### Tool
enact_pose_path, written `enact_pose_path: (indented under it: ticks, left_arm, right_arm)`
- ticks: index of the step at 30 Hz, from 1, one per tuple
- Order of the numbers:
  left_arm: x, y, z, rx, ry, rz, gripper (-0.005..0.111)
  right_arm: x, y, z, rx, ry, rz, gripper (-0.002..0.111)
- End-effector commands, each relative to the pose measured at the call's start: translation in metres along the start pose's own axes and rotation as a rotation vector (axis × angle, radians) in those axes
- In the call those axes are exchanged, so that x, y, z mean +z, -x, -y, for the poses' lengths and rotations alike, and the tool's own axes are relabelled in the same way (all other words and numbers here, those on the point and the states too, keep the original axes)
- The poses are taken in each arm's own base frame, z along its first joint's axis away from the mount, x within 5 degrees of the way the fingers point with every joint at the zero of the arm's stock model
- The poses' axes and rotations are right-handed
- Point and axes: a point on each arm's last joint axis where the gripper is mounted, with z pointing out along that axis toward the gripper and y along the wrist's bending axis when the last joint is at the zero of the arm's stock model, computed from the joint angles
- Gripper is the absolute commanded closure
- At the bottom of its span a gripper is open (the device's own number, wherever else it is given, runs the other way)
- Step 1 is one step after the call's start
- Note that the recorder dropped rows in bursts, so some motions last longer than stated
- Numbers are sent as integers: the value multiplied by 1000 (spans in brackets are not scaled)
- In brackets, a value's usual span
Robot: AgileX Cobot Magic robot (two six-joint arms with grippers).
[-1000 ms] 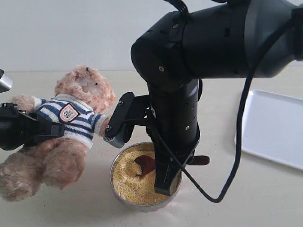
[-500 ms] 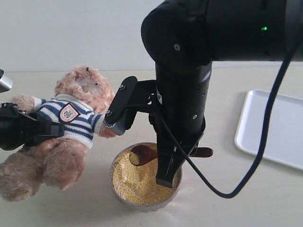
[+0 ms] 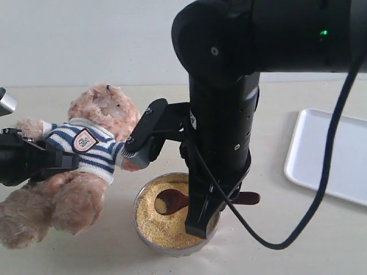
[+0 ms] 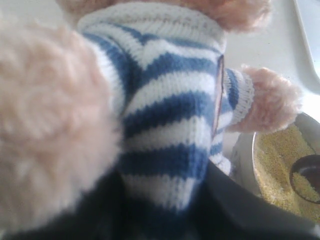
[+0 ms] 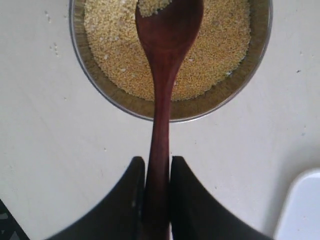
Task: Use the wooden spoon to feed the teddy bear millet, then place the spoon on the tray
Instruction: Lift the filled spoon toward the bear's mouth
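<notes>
The teddy bear (image 3: 92, 146) in its striped shirt (image 4: 165, 100) leans at the left, with my left gripper (image 3: 43, 162) shut on its body. In front of the bear stands the steel bowl (image 3: 146, 232) of yellow millet (image 5: 120, 45). My right gripper (image 5: 157, 167) is shut on the handle of the wooden spoon (image 5: 162, 75). The spoon's bowl (image 3: 171, 200) hovers level just above the millet and carries a little heap of grains (image 5: 152, 6). Part of the handle (image 3: 249, 198) sticks out to the right behind the fingers (image 3: 198, 220).
The white tray (image 3: 330, 154) lies at the right on the pale table (image 3: 275, 252). The big black right arm (image 3: 229, 86) stands over the bowl, with a cable (image 3: 318, 189) looping down beside it. A few stray grains (image 5: 52, 47) lie next to the bowl.
The spoon has come up out of the millet with some grains and now sits level above the bowl. The bear has hardly moved.
</notes>
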Motion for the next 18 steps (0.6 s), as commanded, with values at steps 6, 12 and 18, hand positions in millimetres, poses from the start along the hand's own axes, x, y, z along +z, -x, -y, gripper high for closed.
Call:
enact_pose_path:
  ticks: [6,12,18]
  left_arm:
    - [0,0,3,3,-22,0,102]
    - [0,0,3,3,-22,0,102]
    - [0,0,3,1,-22,0,102]
  right_arm:
    - [-54,-20,-2,16,-75,186,109]
    - [-57,-21,1,6,-113,194,109]
    - [-60,-12,10,-7,-212,294,109]
